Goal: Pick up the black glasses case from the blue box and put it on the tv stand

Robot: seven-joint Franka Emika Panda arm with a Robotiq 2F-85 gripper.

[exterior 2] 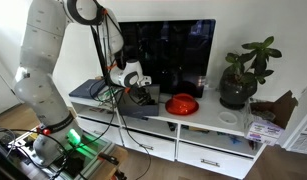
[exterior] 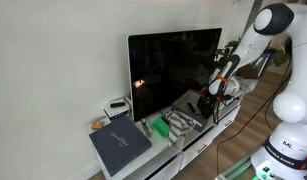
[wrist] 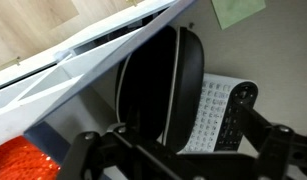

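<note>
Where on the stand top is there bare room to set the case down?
The barest patch is the white stand top between the red hat and the plant. It is crowded under the hand, where the case and the remote sit close together. The end with the slate book is crowded too.
</note>
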